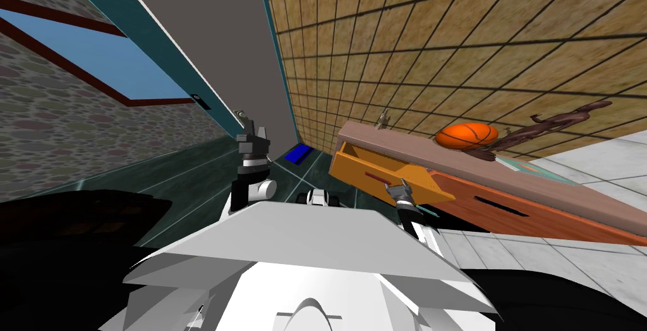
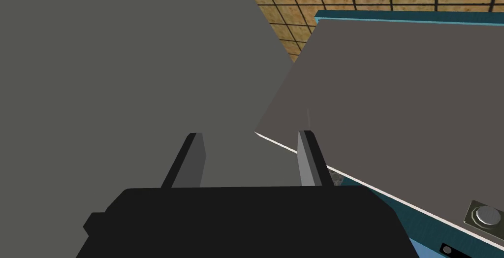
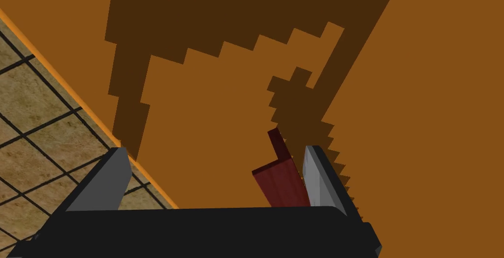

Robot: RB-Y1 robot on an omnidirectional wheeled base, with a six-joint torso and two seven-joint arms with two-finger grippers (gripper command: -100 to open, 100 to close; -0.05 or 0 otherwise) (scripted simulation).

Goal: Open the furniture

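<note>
Head view: one orange drawer (image 1: 363,160) pulled out of cabinet (image 1: 505,204), one dark red handle (image 3: 280,181) on it. Right gripper (image 3: 215,147) at handle, spread; left gripper (image 2: 249,135) spread.

Nothing to read here, no lettering on the orange drawer (image 1: 354,166), none on the grey panel (image 1: 208,36), no numbers, no signs.

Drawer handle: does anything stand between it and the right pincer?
Nothing visible does. The dark red handle lies inside the open right pincer, close beside one finger, against the orange drawer front.
</note>
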